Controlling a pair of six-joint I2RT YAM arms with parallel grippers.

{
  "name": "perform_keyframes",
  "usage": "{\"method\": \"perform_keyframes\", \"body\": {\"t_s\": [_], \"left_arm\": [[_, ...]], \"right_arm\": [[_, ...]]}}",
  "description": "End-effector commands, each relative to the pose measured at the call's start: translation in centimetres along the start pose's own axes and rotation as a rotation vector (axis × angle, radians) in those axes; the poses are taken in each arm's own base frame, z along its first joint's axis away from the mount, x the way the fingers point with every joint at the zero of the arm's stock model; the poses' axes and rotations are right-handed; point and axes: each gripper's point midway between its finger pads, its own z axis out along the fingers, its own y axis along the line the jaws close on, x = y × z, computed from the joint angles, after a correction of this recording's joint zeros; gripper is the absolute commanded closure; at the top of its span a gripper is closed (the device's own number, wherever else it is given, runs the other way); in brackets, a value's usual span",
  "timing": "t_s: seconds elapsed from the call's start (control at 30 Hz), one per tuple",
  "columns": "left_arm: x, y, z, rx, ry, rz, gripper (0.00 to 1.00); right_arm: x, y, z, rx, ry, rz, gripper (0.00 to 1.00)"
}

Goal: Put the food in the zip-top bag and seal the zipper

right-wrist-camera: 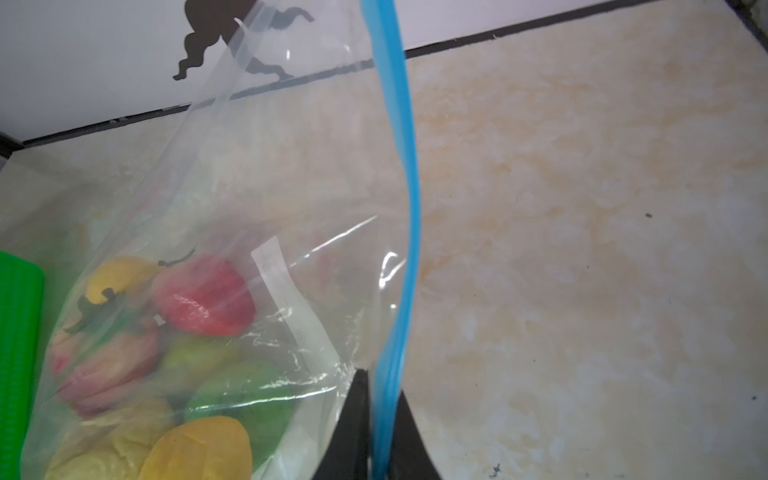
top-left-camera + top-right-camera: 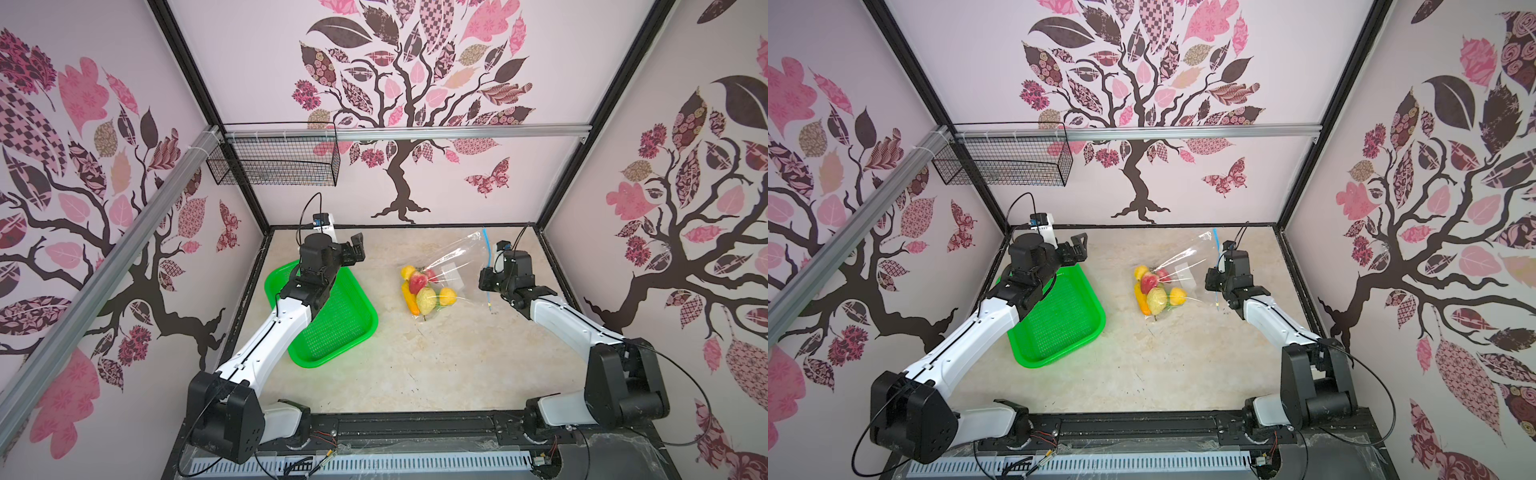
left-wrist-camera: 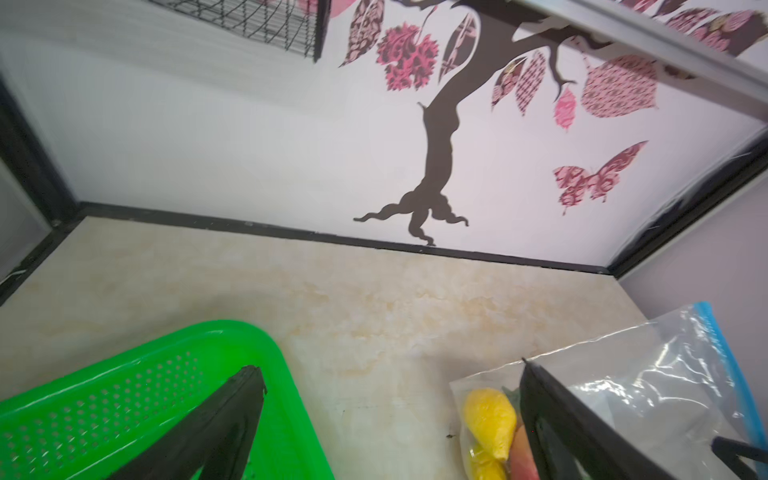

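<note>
The table [image 2: 415, 365] gives you plenty of bare surface, so running out of room is not the danger. Your left gripper [image 2: 356, 249] is: it hangs over the far edge of the green basket [image 2: 332, 332], jaws spread wide and holding nothing, well apart from the work. That means nothing anchors the zip-top bag [image 2: 461, 253], which lies right of centre with its heavy end on the table and its mouth edge drawn up toward your right arm. Any pull along that edge would likely drag the whole bag rather than run the closure. The food [image 2: 426, 299] is all inside, bunched at the low end, and its weight rests on the table. The zipper [image 1: 409, 166] shows as one blue band, but from these angles you cannot tell whether it is sealed along its full length. If it is not, a tilt could spill pieces. Your right gripper [image 1: 382, 390] has its jaws nearly together on that strip, and so thin and slick a strip may slide out of that narrow hold.
</note>
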Motion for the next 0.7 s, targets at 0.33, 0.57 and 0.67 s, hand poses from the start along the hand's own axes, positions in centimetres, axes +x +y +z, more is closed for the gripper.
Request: {"method": "perform_keyframes", "body": {"t_s": [0.33,0.57,0.67], "left_arm": [[4.8,11.4,-3.5,-0.312,0.108,0.114,0.02],[8.0,13.7,-1.6,-0.221,0.052,0.050,0.02],[9.4,14.5,-0.7,-0.241,0.097,0.066,0.02]], "right_arm": [[-3.0,-7.3,-1.4,0.317,-0.213,0.005,0.00],[-1.0,-8.8,-0.3,0.338,-0.286,-0.059,0.00],[-0.8,-8.9,-1.0,0.333,-0.371,-0.080,0.01]]}}
